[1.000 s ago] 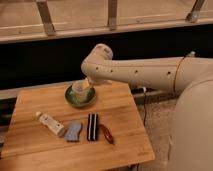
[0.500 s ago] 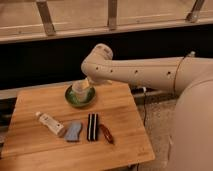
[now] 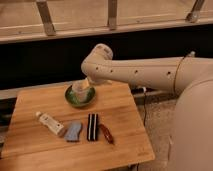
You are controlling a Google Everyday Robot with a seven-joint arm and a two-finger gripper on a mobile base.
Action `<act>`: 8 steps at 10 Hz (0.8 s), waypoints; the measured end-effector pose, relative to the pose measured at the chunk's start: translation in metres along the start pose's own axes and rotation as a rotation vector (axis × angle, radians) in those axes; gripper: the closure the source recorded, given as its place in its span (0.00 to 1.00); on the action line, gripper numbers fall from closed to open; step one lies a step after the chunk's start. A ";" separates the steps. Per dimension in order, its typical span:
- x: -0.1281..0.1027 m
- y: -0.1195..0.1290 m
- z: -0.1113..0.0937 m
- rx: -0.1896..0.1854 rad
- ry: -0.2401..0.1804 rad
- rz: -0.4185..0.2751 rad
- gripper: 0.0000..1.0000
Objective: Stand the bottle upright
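Bent arm point(image 3: 145, 72), pincer point(image 3: 87, 83) over bowl point(image 3: 71, 100)

So the bottle point(image 3: 50, 123) is looking cream-white, bowl point(image 3: 69, 98) is showing green, bar point(image 3: 92, 126) is wearing black-and-white stripes, pad point(image 3: 73, 131) is sitting blue-grey, table point(image 3: 122, 112) is glowing honey-brown, pale gripper point(image 3: 86, 85) is hanging over the bowl.

Warm, rather dim light is falling from above onto the wooden table point(image 3: 40, 145), lighting its top evenly, while the wall band point(image 3: 45, 60) behind it is lying in deep shadow. The pale arm point(image 3: 150, 72) is catching a soft sheen along its upper side and is shading the gripper point(image 3: 88, 83), which is hanging well above the table. Only faint, soft shadows are showing beside the bottle point(image 3: 50, 123).
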 end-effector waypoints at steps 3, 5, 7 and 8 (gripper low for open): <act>0.000 0.000 0.000 0.000 0.000 0.000 0.20; 0.000 0.000 0.000 0.001 -0.001 -0.003 0.20; 0.003 0.002 0.007 0.027 0.015 -0.036 0.20; 0.002 0.005 0.015 0.057 0.024 -0.063 0.20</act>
